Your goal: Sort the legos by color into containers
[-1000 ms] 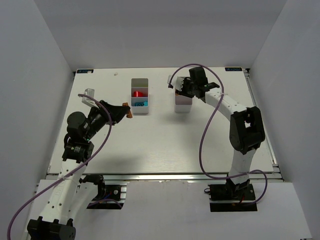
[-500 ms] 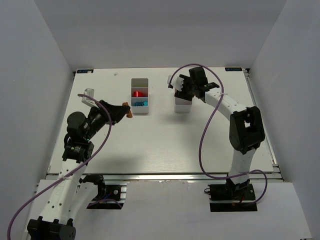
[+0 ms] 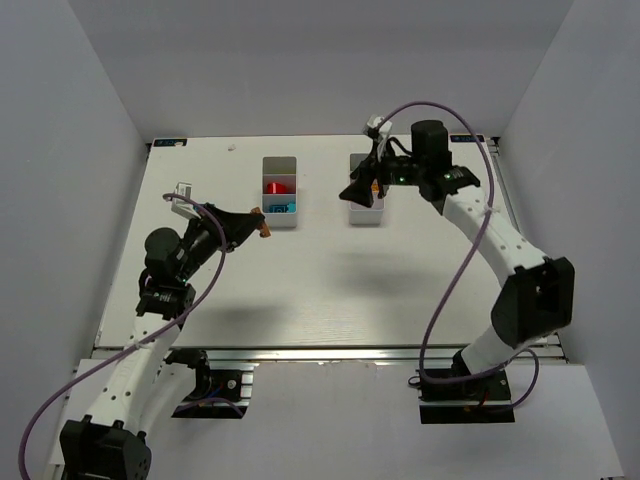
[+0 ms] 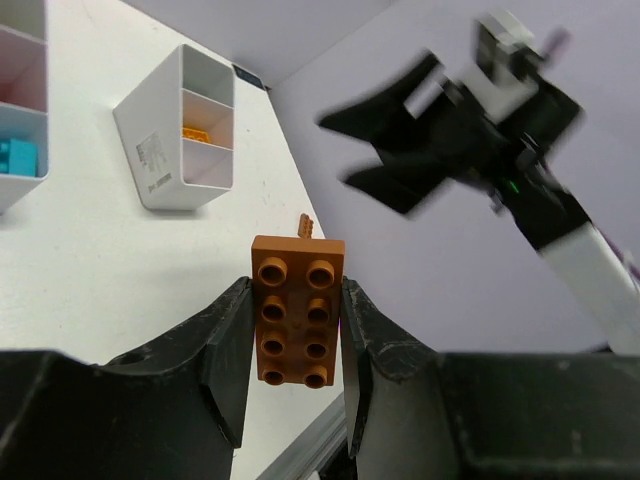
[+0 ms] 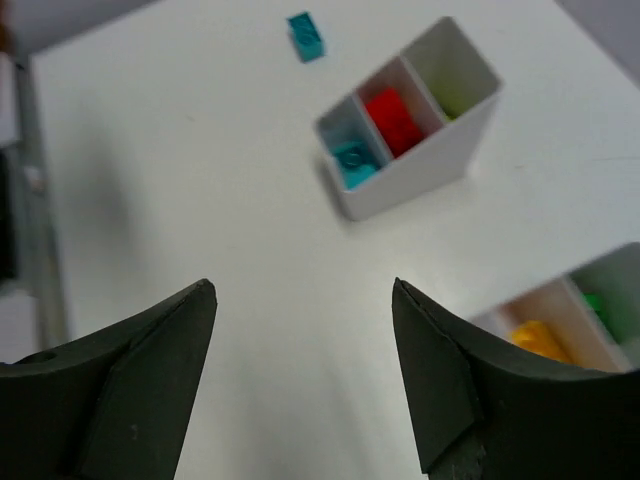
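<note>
Left gripper (image 4: 296,335), orange brick (image 4: 298,305) clamped between its jaws

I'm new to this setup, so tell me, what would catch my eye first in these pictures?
An orange brick clamped in the left end effector, held up near the left bin, stands out first. The right end effector hangs open and empty by the right bin at the far side of the table. One teal brick lies loose on the table beside the left bin.
</note>
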### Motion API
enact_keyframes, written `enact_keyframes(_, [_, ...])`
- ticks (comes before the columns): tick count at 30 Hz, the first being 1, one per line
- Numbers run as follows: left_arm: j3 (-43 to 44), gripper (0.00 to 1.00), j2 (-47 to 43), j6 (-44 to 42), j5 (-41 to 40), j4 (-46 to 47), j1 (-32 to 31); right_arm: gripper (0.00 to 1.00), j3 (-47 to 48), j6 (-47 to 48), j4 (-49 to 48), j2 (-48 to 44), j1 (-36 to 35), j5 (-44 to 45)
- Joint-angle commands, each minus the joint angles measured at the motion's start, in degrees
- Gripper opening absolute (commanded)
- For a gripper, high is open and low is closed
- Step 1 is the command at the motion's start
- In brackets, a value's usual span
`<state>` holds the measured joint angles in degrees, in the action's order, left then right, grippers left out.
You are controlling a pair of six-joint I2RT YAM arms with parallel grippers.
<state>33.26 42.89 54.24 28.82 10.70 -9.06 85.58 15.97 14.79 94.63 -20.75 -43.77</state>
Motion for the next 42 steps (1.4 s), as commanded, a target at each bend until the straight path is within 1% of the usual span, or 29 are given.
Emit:
enact_keyframes(1, [-1.0,0.07,0.7,4.5,-4.3,1.7,0.3,0.76,-6.8,-21.3,-9.4,-6.6,-4.9,-2.0])
enact_keyframes(3, [-1.1,0.06,1.0,5.4,-8.0,0.5,0.3,0.76,-6.2,-24.2,-7.1,-8.1,-8.5,3.0])
enact_keyframes(4, [-0.9,0.06,1.5,5.5,-9.0,-1.1,0.3,0.77,-5.9,-25.2,-6.2,-8.3,-9.7,9.3])
enact_keyframes(5, [-0.2,0.07,1.7,5.3,-10.9,-1.9,0.2,0.77,-5.7,-26.2,-5.7,-8.8,-12.4,12.4])
enact_keyframes(7, [0.8,0.07,2.5,4.8,-13.1,-5.2,-0.5,0.78,-5.6,-28.3,-5.6,-9.0,-14.8,18.2])
enact_keyframes(9, [3.0,0.06,3.2,3.4,-16.6,-8.1,-1.5,0.78,-5.1,-29.6,-6.1,-8.7,-17.8,20.5])
enact_keyframes(11, [5.1,0.06,4.4,2.1,-19.9,-13.0,-3.1,0.78,-3.3,-29.9,-6.4,-7.1,-20.2,21.2])
enact_keyframes(13, [5.9,0.06,5.3,1.3,-22.2,-15.6,-5.2,0.78,-1.3,-30.0,-6.7,-4.8,-22.0,21.8])
enact_keyframes(18, [7.3,0.06,6.7,1.2,-27.7,-18.4,-8.8,0.77,3.0,-29.9,-6.7,-0.2,-24.6,23.2])
enact_keyframes(19, [7.6,0.06,6.9,1.3,-29.9,-19.0,-9.4,0.77,3.7,-29.8,-6.5,1.1,-25.1,24.2])
enact_keyframes(21, [8.0,0.06,7.0,1.0,-31.2,-19.6,-10.4,0.77,5.2,-29.4,-6.2,2.2,-26.0,24.3])
enact_keyframes(26, [8.8,0.06,7.6,0.8,-32.6,-19.8,-11.3,0.75,6.4,-30.6,-6.0,5.1,-26.9,24.0])
enact_keyframes(30, [9.2,0.07,8.0,0.4,-33.5,-19.9,-11.4,0.71,6.0,-31.3,-6.3,5.4,-27.4,22.3])
enact_keyframes(42, [8.9,0.06,9.8,0.6,-31.9,-17.9,-11.8,0.65,7.1,-33.6,-7.8,8.1,-29.5,20.0])
